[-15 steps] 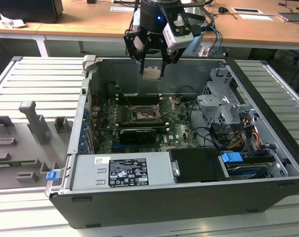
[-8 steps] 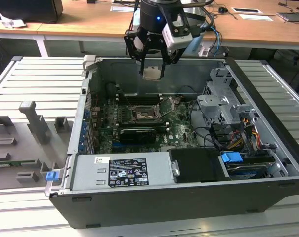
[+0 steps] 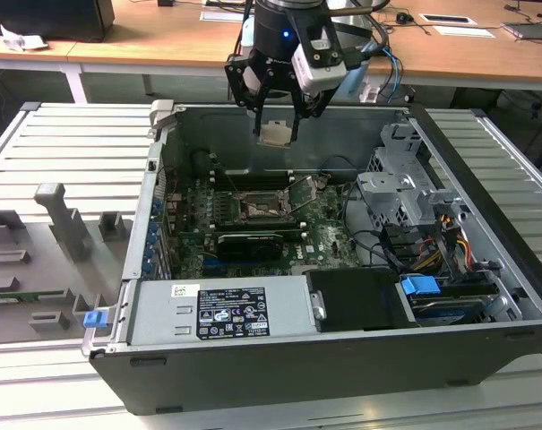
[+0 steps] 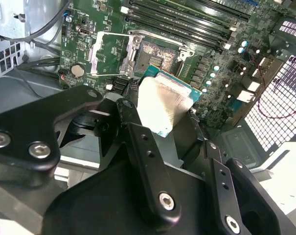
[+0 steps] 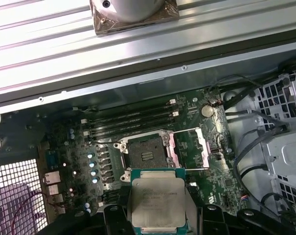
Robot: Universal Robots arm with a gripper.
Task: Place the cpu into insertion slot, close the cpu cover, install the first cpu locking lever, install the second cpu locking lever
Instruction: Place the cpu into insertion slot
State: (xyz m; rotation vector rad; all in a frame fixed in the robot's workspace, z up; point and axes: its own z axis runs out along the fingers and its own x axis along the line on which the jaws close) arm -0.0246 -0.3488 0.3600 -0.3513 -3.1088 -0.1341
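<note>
fingers [image 4: 132, 113] holding cpu [image 5: 157, 201], above insertion slot [image 5: 145, 152]

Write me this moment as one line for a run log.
gripper: shut on chip | chip: held above open computer case, not yet seated | socket: empty | cover: flipped open

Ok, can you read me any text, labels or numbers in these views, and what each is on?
None is legible.
Label on the power supply: print too small.
Top of the cpu, held in the gripper: faint marks, unreadable.
Motherboard: markings blurred.
</note>
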